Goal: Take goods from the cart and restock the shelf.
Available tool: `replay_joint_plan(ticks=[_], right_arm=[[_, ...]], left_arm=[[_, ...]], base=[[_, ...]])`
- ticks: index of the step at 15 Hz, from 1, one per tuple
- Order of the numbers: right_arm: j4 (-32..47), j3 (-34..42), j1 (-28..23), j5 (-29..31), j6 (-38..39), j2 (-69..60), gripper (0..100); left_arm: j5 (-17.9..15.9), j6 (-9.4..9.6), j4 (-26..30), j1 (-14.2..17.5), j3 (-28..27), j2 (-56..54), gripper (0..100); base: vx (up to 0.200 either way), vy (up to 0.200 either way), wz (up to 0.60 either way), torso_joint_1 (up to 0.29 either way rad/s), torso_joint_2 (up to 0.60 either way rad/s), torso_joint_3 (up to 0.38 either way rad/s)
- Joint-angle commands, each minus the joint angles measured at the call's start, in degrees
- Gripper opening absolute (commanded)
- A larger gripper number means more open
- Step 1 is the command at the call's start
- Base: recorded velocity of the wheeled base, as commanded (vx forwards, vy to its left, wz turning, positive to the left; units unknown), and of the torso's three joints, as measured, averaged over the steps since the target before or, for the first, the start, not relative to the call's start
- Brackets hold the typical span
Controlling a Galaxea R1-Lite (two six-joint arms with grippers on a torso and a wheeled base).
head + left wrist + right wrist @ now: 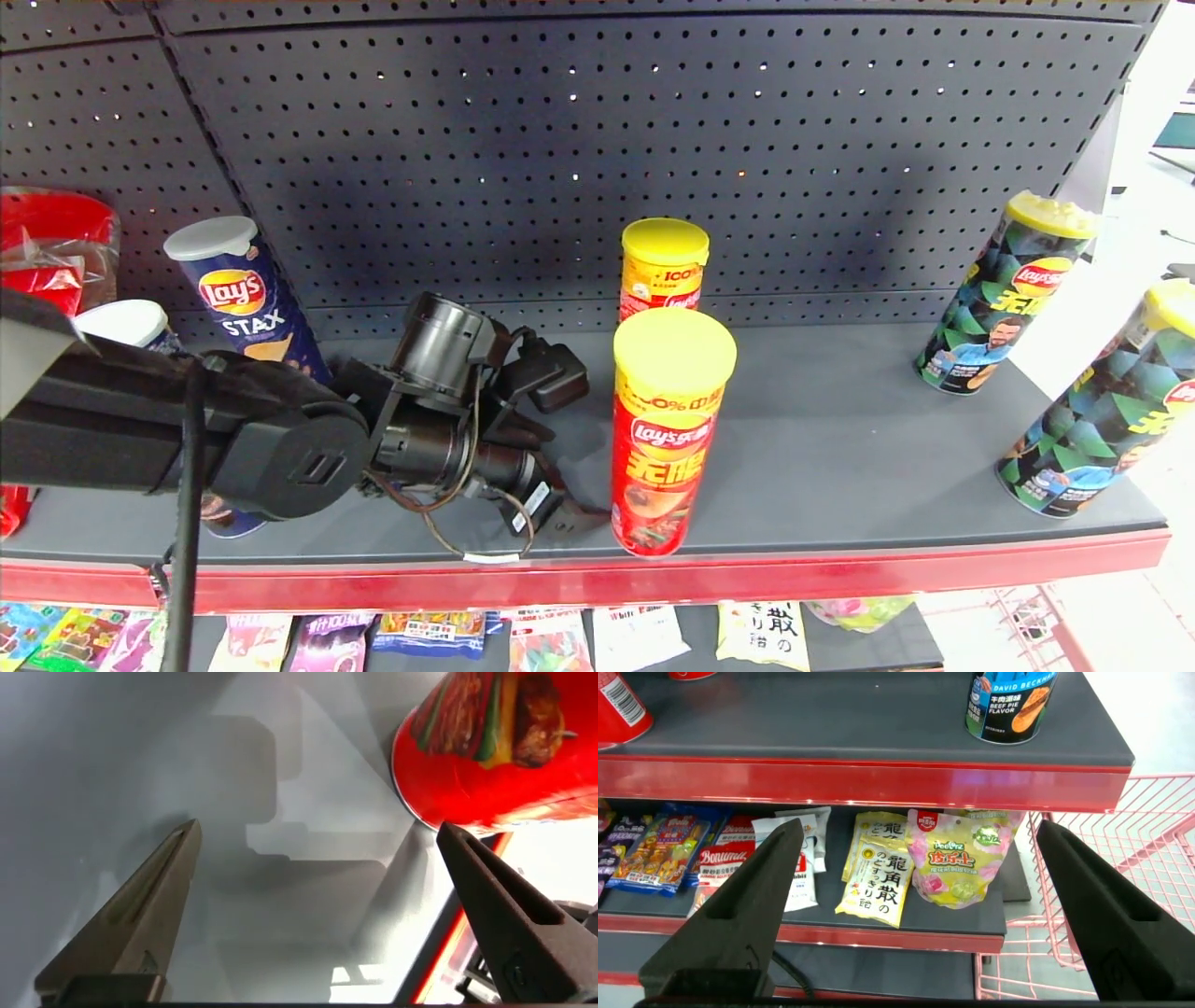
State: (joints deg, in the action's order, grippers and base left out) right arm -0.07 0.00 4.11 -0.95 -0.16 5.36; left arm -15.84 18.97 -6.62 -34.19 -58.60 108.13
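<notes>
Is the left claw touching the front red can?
Cannot tell. In the left wrist view a fingertip of the left gripper meets the front red can; depth is unclear.

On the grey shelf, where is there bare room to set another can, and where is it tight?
The widest bare patch lies between the front red can and the two patterned cans. The left end is tight: the blue can and the open left pincer crowd it.

In the left wrist view we see only the base of the red can (495,756) just beside the left pincer (320,829), the rest cut off by the picture's edge, and in the head view, behind that pincer's arm the blue can (241,294) loses its lower part from our sight.
</notes>
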Motion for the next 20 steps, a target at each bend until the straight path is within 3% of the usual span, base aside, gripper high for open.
replay_joint_plan(ticks=[1, 7, 10, 13, 15, 16, 17, 18, 19, 20], right_arm=[[-0.01, 0.00, 0.02, -0.02, -0.02, 0.09, 100], [-0.01, 0.00, 0.02, -0.02, -0.02, 0.00, 100], [-0.01, 0.00, 0.02, -0.02, -0.02, 0.09, 100], [-0.01, 0.00, 0.02, -0.02, -0.02, 0.09, 100], [-0.01, 0.00, 0.02, -0.02, -0.02, 0.09, 100], [-0.01, 0.00, 0.02, -0.02, -0.02, 0.00, 100], [-0.01, 0.00, 0.02, -0.02, -0.02, 0.09, 100], [-0.01, 0.00, 0.02, -0.02, -0.02, 0.00, 100], [-0.01, 0.00, 0.02, -0.02, -0.02, 0.09, 100], [-0.01, 0.00, 0.02, -0.02, -0.02, 0.09, 100]], left_arm=[[0.02, 0.02, -0.06, 0.01, -0.81, 0.68, 100], [0.02, -0.42, 0.03, 0.97, 2.53, -2.31, 100], [-0.07, -0.78, -0.06, 4.22, 11.14, -13.82, 100], [0.45, -3.06, 0.73, 4.49, 24.41, -35.80, 100], [4.23, -3.68, 3.46, 6.60, 31.79, -51.70, 100], [6.87, -4.82, 4.07, 8.71, 33.38, -56.28, 100], [11.27, -10.71, 6.09, 11.87, 35.48, -65.59, 100], [14.43, -14.75, 10.14, 13.89, 36.54, -72.18, 100], [18.30, -16.24, 16.11, 17.41, 36.98, -78.07, 100], [19.79, -16.77, 21.82, 20.75, 37.15, -82.91, 100]], base=[[0.000, 0.000, 0.00, 0.000, 0.00, 0.000], [0.000, 0.000, 0.00, 0.000, 0.00, 0.000], [0.000, 0.000, 0.00, 0.000, 0.00, 0.000], [0.000, 0.000, 0.00, 0.000, 0.00, 0.000], [0.000, 0.000, 0.00, 0.000, 0.00, 0.000], [0.000, 0.000, 0.00, 0.000, 0.00, 0.000], [0.000, 0.000, 0.00, 0.000, 0.00, 0.000], [0.000, 0.000, 0.00, 0.000, 0.00, 0.000], [0.000, 0.000, 0.00, 0.000, 0.00, 0.000], [0.000, 0.000, 0.00, 0.000, 0.00, 0.000]])
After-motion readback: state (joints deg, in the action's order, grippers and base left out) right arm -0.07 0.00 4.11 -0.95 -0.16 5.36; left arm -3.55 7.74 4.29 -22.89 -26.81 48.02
